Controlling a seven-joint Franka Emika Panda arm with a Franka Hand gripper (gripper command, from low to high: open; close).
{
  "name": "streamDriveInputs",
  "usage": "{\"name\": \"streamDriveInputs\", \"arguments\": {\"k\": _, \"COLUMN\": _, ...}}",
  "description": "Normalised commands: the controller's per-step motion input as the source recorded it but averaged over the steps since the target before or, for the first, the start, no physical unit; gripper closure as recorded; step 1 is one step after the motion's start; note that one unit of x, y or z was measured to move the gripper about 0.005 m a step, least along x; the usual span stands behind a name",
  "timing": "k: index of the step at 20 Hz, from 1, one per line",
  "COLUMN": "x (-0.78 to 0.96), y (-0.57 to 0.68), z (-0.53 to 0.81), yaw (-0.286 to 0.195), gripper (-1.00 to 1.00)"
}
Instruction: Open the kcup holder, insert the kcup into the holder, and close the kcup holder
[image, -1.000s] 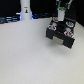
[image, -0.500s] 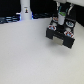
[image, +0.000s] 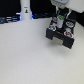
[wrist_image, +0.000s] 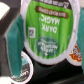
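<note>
While the kcup (wrist_image: 47, 31) sits green-topped between the jaws, directly below the wrist, the gripper (image: 60, 19) pinches it over the open kcup holder (image: 62, 36). A red-and-white pod (wrist_image: 76, 52) lies just beside the jaws; the black holder surrounds.

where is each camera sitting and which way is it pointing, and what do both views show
Exterior view: off the arm, raised, looking down across the white table at the black kcup holder on its right side; the arm and gripper show above the holder, whose drawer looks open.
Wrist view: on the wrist, looking close along the gripper at the kcup, its green top filling the picture; teal fingers flank it.
Shared: the green-topped kcup, the gripper and the holder's pod slots.
</note>
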Motion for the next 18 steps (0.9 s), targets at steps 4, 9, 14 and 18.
{"name": "streamDriveInputs", "arguments": {"k": 4, "x": -0.02, "y": 0.14, "z": -0.13, "yaw": 0.025, "gripper": 1.00}}
{"name": "streamDriveInputs", "arguments": {"k": 9, "x": 0.11, "y": 0.09, "z": 0.44, "yaw": -0.004, "gripper": 1.00}}
{"name": "streamDriveInputs", "arguments": {"k": 14, "x": 0.15, "y": 0.03, "z": 0.14, "yaw": -0.017, "gripper": 1.00}}
{"name": "streamDriveInputs", "arguments": {"k": 18, "x": -0.02, "y": 0.00, "z": -0.26, "yaw": 0.014, "gripper": 1.00}}
